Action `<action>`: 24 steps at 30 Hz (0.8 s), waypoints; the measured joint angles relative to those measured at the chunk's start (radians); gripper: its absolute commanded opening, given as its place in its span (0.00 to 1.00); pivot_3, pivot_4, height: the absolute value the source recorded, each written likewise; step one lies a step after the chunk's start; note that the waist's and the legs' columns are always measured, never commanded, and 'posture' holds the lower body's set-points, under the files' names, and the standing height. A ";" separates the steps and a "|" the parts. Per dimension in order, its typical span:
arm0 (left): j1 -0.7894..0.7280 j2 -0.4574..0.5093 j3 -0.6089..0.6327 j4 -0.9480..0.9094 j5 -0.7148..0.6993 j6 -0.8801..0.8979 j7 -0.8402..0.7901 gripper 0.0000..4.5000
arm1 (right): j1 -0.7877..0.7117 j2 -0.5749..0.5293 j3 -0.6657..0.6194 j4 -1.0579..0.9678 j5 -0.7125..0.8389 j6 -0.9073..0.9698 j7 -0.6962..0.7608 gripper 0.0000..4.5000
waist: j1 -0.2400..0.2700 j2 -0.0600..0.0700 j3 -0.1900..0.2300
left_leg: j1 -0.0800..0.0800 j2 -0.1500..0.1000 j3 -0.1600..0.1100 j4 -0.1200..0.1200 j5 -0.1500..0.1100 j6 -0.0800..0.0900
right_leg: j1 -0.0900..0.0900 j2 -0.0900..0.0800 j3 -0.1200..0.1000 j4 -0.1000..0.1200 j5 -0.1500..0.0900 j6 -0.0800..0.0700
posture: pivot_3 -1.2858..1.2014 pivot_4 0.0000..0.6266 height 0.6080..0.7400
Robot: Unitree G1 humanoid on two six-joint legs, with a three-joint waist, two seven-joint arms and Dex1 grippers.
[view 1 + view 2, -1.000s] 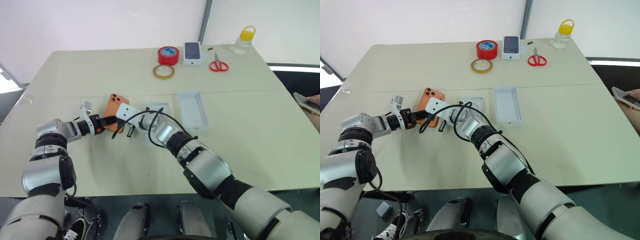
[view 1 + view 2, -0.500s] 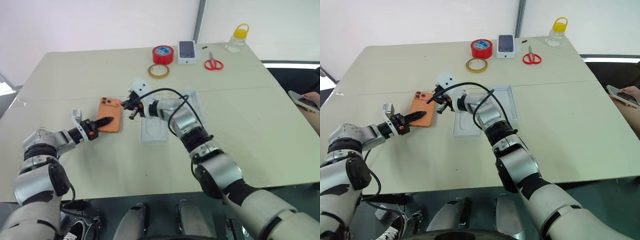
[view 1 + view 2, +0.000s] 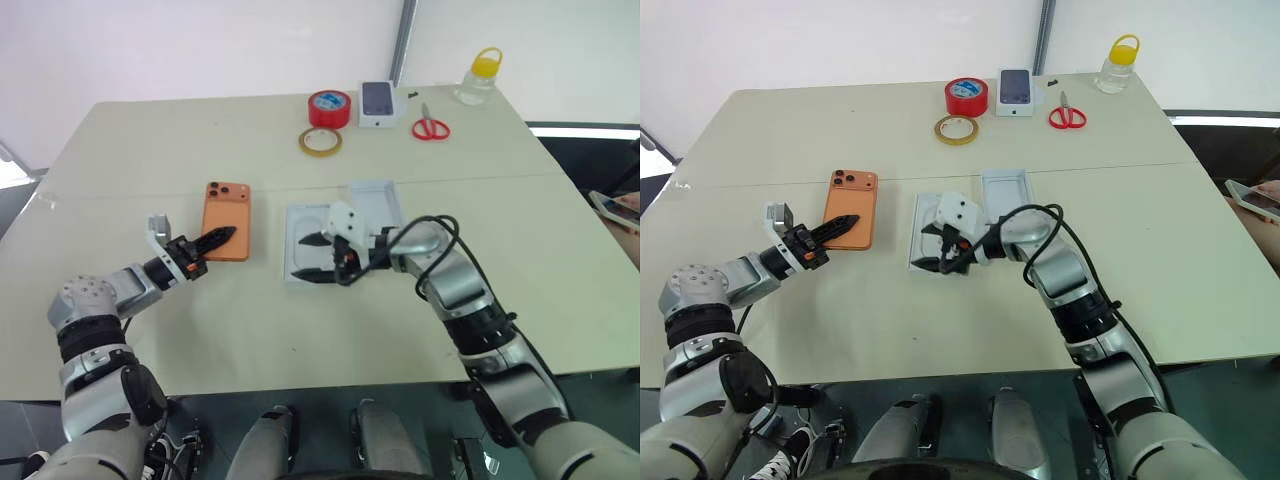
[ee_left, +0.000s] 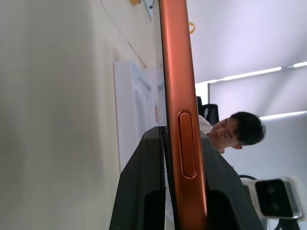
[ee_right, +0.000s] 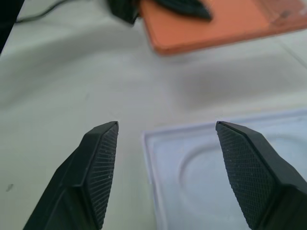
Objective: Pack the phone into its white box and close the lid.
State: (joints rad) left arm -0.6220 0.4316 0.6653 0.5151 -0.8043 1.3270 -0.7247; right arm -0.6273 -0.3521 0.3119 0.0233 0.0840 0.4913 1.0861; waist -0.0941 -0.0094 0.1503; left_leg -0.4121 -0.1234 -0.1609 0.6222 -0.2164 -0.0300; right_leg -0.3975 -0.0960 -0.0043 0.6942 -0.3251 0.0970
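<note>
Left of centre in the head views, the left tool (image 3: pixel 215 240) was clamped on the left edge of the phone (image 3: pixel 227 219), which lay back up with its camera cluster at the far end on the tabletop (image 3: pixel 180 140). The right tool (image 3: pixel 315 255) stood open with its fingers spread, empty, over the flat white insert (image 3: pixel 305 228) at mid-frame. Just right of it sat a shallow white tray (image 3: pixel 377 198); whether this was the white box or the lid could not be told.
</note>
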 measured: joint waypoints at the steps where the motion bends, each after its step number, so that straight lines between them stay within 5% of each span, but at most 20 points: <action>1: 0.000 -0.004 0.001 -0.019 -0.010 0.001 0.014 0.07 | 0.012 -0.008 0.001 -0.005 0.002 -0.004 0.006 0.75 | 0.000 0.000 0.000 | 0.000 0.000 0.000 0.000 0.000 0.000 | 0.000 0.000 0.000 0.000 0.000 0.000 | 0.52 0.24 1.00; 4: 0.000 -0.011 0.001 -0.049 -0.034 0.001 0.043 0.07 | 0.030 -0.029 0.022 -0.009 -0.004 -0.059 0.010 0.75 | 0.001 0.000 0.000 | 0.000 0.000 0.000 0.000 0.000 0.000 | 0.000 0.000 0.000 0.000 0.000 0.000 | 0.52 0.24 1.00; 7: 0.000 -0.015 0.001 -0.051 -0.045 0.000 0.068 0.07 | 0.045 -0.038 0.057 0.016 -0.043 -0.152 -0.004 0.45 | 0.003 0.000 0.000 | 0.000 0.000 0.001 0.000 0.000 0.000 | 0.000 0.000 0.000 -0.001 0.000 0.000 | 0.52 0.24 1.00; 20: 0.014 -0.027 -0.006 -0.085 -0.084 0.000 0.118 0.07 | 0.055 -0.027 0.073 0.122 -0.078 -0.256 -0.039 0.45 | 0.031 -0.004 0.002 | 0.000 0.000 0.001 0.000 0.003 -0.004 | 0.002 0.000 0.000 -0.004 0.000 0.000 | 0.52 0.24 1.00; 24: 0.031 -0.033 -0.016 -0.087 -0.091 -0.001 0.122 0.07 | 0.055 -0.029 0.073 0.141 -0.082 -0.274 -0.039 0.04 | 0.031 -0.004 0.002 | 0.000 0.000 0.001 0.000 0.003 -0.004 | 0.002 0.000 0.000 -0.005 0.000 0.000 | 0.52 0.24 1.00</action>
State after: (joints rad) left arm -0.5905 0.3990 0.6490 0.4283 -0.8956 1.3257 -0.6023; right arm -0.5728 -0.3808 0.3846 0.1643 0.0022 0.2176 1.0466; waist -0.0634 -0.0133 0.1524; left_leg -0.4120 -0.1231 -0.1597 0.6223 -0.2139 -0.0344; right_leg -0.3955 -0.0960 -0.0043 0.6897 -0.3250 0.0971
